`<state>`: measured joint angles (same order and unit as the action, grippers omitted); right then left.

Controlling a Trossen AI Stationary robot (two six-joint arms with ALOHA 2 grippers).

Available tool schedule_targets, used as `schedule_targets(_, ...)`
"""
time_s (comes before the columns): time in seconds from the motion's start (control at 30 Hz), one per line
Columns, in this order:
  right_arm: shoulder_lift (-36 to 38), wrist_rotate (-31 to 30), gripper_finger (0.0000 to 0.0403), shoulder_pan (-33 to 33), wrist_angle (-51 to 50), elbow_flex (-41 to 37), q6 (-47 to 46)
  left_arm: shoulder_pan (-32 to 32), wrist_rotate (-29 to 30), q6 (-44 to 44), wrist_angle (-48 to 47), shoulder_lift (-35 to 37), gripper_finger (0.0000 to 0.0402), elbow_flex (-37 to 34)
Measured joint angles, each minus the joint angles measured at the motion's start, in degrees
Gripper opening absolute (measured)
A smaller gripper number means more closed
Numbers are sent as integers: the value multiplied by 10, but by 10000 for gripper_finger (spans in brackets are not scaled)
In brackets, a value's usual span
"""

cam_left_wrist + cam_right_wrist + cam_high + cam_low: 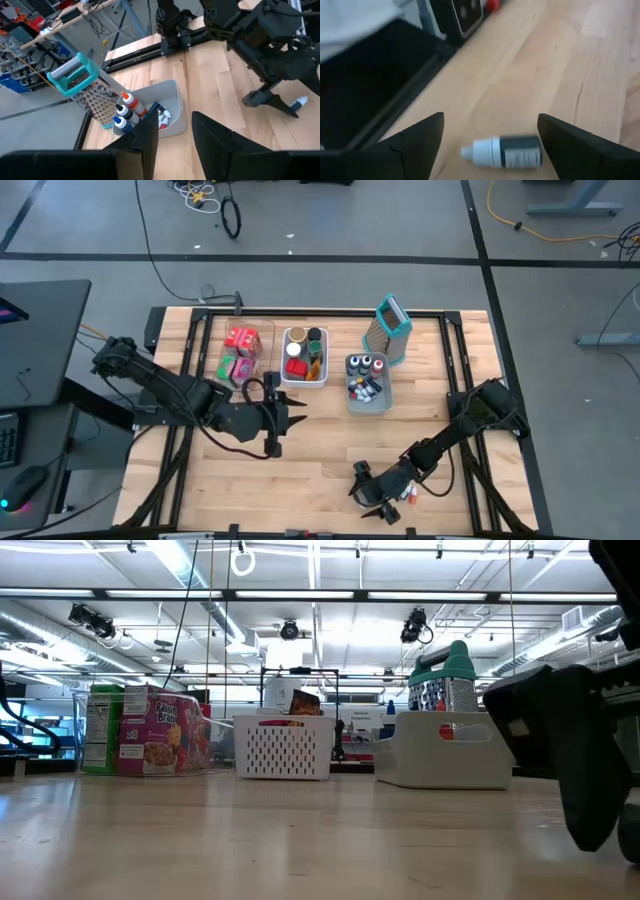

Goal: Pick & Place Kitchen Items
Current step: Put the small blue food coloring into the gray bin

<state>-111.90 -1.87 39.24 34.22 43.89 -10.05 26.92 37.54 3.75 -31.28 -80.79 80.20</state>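
Observation:
A tiny bottle [505, 151] with a white cap and a dark body lies on its side on the table near the near edge [409, 496]. My right gripper [491, 120] hangs over it, open, with one finger on either side and neither touching; the left wrist view shows it [270, 100] beside the bottle [300, 103]. My left gripper [175, 127] is open and holds nothing. It floats at mid-table [287, 416], pointing toward the grey bin [368, 392]. Red, green and pink packets [240, 352] stand in the clear bin, and jars [305, 350] fill the white bin.
The grey bin [172, 107] holds several small bottles [125, 107]. The metal grater with the teal top [390, 328] stands behind it at the far edge. The three bins sit in a row across the far half [283, 747]. Bare wood lies between them and the near edge.

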Motion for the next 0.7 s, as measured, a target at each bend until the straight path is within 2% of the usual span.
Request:
schedule_targets(0.3,1,-20,329,0,-49,2,53,0,0,-4,-12,0,127,0)
schedule_targets(0.7,-5,-25,223,-6,-48,2,66,0,0,-5,-13,0,126,0)
